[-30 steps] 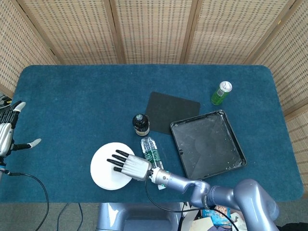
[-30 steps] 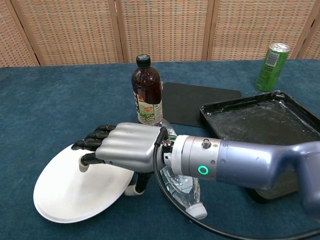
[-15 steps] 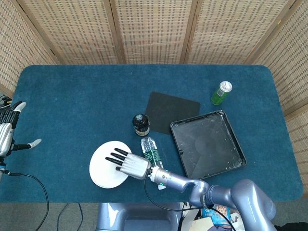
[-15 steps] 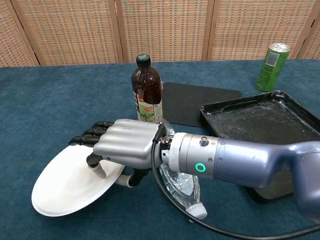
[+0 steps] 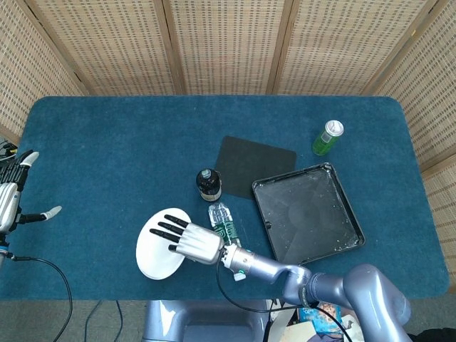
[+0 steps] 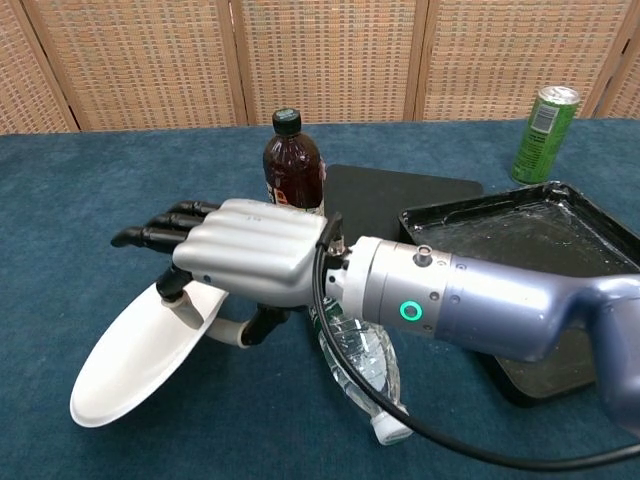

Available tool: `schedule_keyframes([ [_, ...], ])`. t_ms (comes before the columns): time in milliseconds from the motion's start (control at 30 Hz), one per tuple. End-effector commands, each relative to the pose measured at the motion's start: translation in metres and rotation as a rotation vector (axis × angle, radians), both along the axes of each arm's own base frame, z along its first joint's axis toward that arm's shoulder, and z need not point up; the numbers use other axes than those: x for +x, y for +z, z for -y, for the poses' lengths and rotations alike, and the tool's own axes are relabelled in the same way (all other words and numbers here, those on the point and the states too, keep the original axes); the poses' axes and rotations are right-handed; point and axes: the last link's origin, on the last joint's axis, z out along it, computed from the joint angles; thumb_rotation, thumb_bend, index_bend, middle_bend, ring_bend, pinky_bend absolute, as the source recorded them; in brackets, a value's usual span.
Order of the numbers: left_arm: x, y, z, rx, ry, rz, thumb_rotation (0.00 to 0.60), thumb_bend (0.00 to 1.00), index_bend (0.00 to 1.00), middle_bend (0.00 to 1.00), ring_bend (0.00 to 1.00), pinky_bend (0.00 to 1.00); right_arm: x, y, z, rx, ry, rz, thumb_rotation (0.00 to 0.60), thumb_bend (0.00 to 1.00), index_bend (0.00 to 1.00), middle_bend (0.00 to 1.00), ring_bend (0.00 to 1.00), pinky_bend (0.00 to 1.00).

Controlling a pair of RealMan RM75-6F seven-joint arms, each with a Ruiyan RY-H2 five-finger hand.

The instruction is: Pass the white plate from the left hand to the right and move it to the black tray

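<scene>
The white plate [image 5: 158, 253] [image 6: 135, 360] is tilted up off the blue table, its right rim gripped by my right hand [image 5: 187, 241] [image 6: 238, 262], fingers over the top and thumb under the rim. The plate's left edge hangs low near the cloth. The black tray [image 5: 308, 212] [image 6: 520, 245] lies on the table to the right. My left hand [image 5: 13, 199] hovers open at the table's far left edge, holding nothing; the chest view does not show it.
A dark brown bottle [image 5: 208, 184] [image 6: 293, 175] stands just behind my right hand. A clear plastic bottle [image 5: 224, 226] [image 6: 360, 365] lies under my right wrist. A black mat [image 5: 254, 164] and a green can [image 5: 328, 137] [image 6: 546, 120] sit farther back.
My right hand has lifted the plate's right rim, tilting the plate more steeply and raising it off the table. The left hand has not moved.
</scene>
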Motion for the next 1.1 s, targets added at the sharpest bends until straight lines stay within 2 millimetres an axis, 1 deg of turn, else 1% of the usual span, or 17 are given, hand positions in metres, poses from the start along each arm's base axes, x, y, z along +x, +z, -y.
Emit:
schedule_keyframes([
  [33,0.000,0.000,0.000,0.000,-0.001,0.000,0.600,0.00,0.00,0.00,0.00,0.00,0.006,0.020,0.004,-0.012,0.020,0.090,0.600,0.48,0.64,0.00,0.00,0.01],
  [133,0.000,-0.001,0.000,-0.002,-0.003,0.001,0.600,0.00,0.00,0.00,0.00,0.00,0.010,0.039,0.010,-0.033,0.033,0.171,0.600,0.48,0.64,0.01,0.00,0.02],
  [333,0.002,-0.004,0.002,-0.013,-0.011,-0.006,0.600,0.00,0.00,0.00,0.00,0.00,0.014,0.093,0.026,-0.060,0.049,0.366,0.600,0.48,0.64,0.04,0.00,0.08],
  [433,0.004,-0.007,0.003,-0.023,-0.017,-0.013,0.600,0.00,0.00,0.00,0.00,0.00,0.013,0.132,0.042,-0.133,0.056,0.444,0.600,0.48,0.64,0.04,0.00,0.09],
  [467,0.004,-0.008,0.003,-0.025,-0.018,-0.015,0.600,0.00,0.00,0.00,0.00,0.00,0.010,0.150,0.051,-0.171,0.047,0.466,0.600,0.48,0.64,0.04,0.00,0.09],
  [567,0.005,-0.009,0.003,-0.025,-0.019,-0.017,0.600,0.00,0.00,0.00,0.00,0.00,0.006,0.174,0.060,-0.212,0.039,0.479,0.600,0.48,0.64,0.04,0.00,0.09],
  [633,0.005,-0.009,0.003,-0.025,-0.019,-0.018,0.600,0.00,0.00,0.00,0.00,0.00,-0.001,0.194,0.067,-0.255,0.031,0.491,0.600,0.48,0.64,0.04,0.00,0.09],
  [667,0.005,-0.010,0.003,-0.025,-0.019,-0.019,0.600,0.00,0.00,0.00,0.00,0.00,-0.006,0.206,0.072,-0.282,0.022,0.494,0.600,0.48,0.64,0.04,0.00,0.10],
  [767,0.005,-0.010,0.003,-0.028,-0.020,-0.020,0.600,0.00,0.00,0.00,0.00,0.00,-0.021,0.231,0.082,-0.351,-0.005,0.495,0.600,0.48,0.64,0.05,0.00,0.10],
  [867,0.006,-0.011,0.003,-0.029,-0.023,-0.026,0.600,0.00,0.00,0.00,0.00,0.00,-0.038,0.250,0.090,-0.407,-0.041,0.496,0.600,0.48,0.64,0.05,0.00,0.11],
  [900,0.007,-0.012,0.003,-0.030,-0.026,-0.030,0.600,0.00,0.00,0.00,0.00,0.00,-0.049,0.257,0.094,-0.428,-0.065,0.494,0.600,0.48,0.64,0.05,0.00,0.11],
  [1000,0.009,-0.012,0.003,-0.028,-0.034,-0.029,0.600,0.00,0.00,0.00,0.00,0.00,-0.080,0.266,0.101,-0.474,-0.123,0.429,0.600,0.48,0.64,0.06,0.00,0.11],
  [1100,0.010,-0.012,0.005,-0.027,-0.038,-0.031,0.600,0.00,0.00,0.00,0.00,0.00,-0.127,0.274,0.103,-0.525,-0.189,0.327,0.600,0.48,0.64,0.06,0.00,0.11],
])
